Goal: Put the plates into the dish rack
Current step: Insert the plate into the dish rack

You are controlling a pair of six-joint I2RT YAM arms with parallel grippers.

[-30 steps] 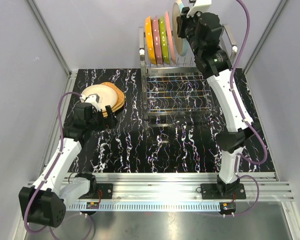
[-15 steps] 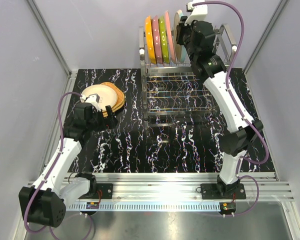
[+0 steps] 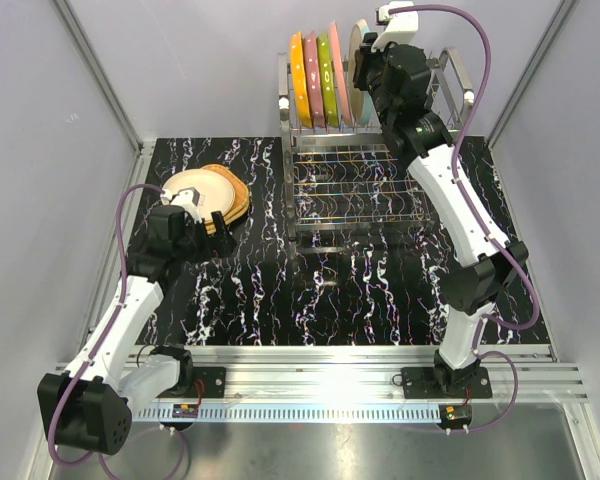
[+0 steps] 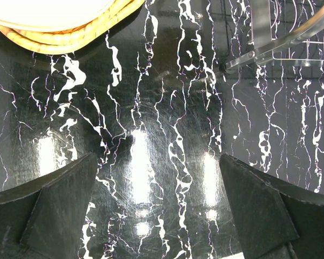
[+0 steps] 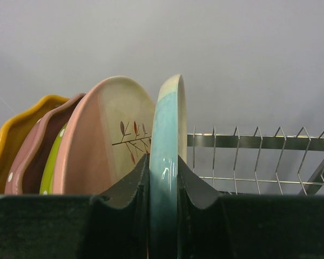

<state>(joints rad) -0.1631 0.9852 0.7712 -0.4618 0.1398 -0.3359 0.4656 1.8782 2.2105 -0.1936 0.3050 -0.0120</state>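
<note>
Nearest to me, the left claw (image 4: 157,156) hangs spread wide and holding nothing, low over the black marbled bench (image 3: 280,290), exactly where it was a second ago. Just beyond its fingertips sits the stack of plates (image 3: 208,190), a cream one on top of tan ones, lying flat on the bench and not touched by the claw. To the right of the stack and well apart from it stands the dish rack (image 3: 355,185), its lower tier bare wire. Along the far upper tier four plates stand on edge in a row: the orange plate (image 3: 298,78) at the left, then the dotted pink plate (image 3: 313,80), the lime-green plate (image 3: 326,75) and the pink plate with the leaf sprig (image 5: 105,135). The right claw (image 5: 163,162) is clenched on the rim of the light blue plate (image 5: 164,124), holding it upright and edge-on just beside the leaf plate, with a thin gap showing between their upper edges. A second ago that plate was held higher above the rack; it has since come nearly straight down. The claw hides its lower edge, so I cannot tell whether it is seated between the prongs.
</note>
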